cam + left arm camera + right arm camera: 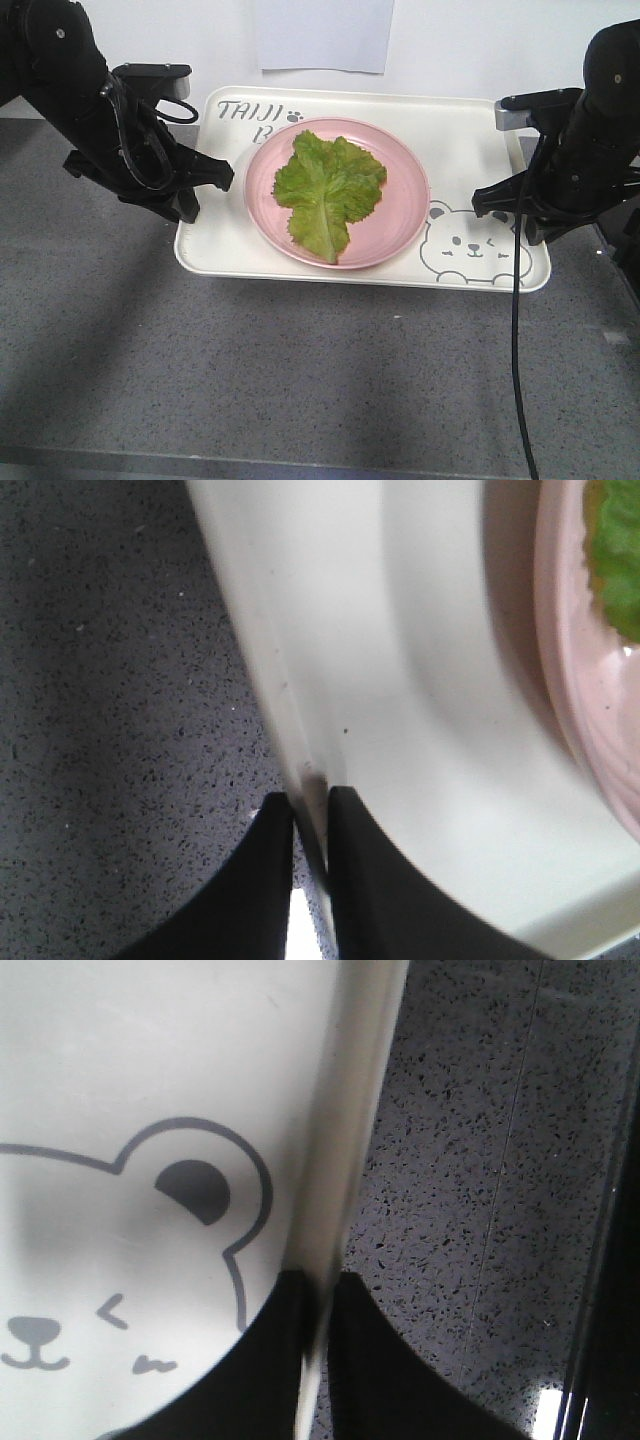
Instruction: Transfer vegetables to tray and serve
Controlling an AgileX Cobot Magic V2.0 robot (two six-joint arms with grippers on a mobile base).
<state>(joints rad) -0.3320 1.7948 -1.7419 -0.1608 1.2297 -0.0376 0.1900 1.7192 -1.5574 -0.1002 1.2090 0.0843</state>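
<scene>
Step in hand: serving. Lettuce point(328, 190) lies on the pink plate point(400, 225) on the tray point(470, 140). Left gripper point(310, 815) and right gripper point(318, 1290) each pinch a tray rim. You should next carry the tray level to serve.

Pink plate point(400, 215); grey speckled counter point(300, 380); white paper point(320, 35).

My left claw point(205, 185) and right claw point(490, 200) pinch the tray point(470, 130) rims, blocking both sides. Near table point(300, 380) lies open; the wall point(460, 40) closes the far edge.
</scene>
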